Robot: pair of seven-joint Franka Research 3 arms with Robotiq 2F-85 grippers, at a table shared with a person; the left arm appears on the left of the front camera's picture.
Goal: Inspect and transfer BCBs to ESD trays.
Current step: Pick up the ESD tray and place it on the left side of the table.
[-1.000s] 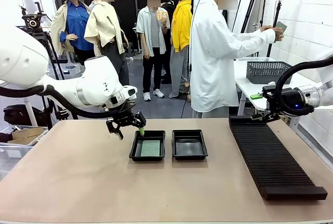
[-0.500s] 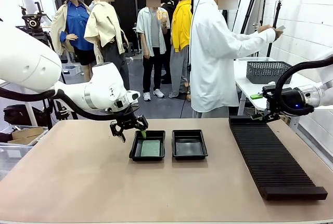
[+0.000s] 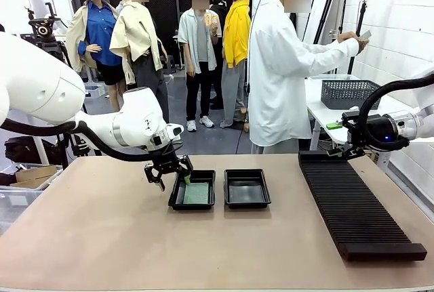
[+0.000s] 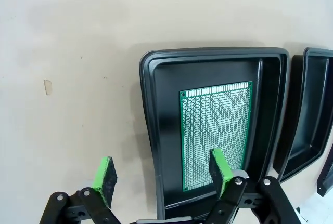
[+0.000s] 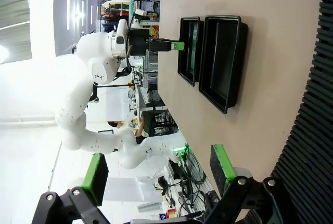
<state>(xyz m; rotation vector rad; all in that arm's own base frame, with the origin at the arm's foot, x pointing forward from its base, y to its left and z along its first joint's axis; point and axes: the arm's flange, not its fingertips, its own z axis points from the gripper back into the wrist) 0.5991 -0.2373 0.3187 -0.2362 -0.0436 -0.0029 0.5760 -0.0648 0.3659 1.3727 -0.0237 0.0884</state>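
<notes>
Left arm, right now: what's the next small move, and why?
Probably close the left gripper on the board in the left ESD tray. Its jaws are open with nothing between them, straddling the tray's rim, and a PCB lies flat on the tray floor. The right ESD tray is bare.

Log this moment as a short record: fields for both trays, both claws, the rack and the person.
left tray: holds one board, green, lying flat
right tray: empty
left claw: open, empty; one finger over the table, the other over the board
rack: long, black, ribbed, on the table's right side
right claw: open, empty, by the rack's far end
person: standing at the far side, turned toward the right, one hand raised
</notes>
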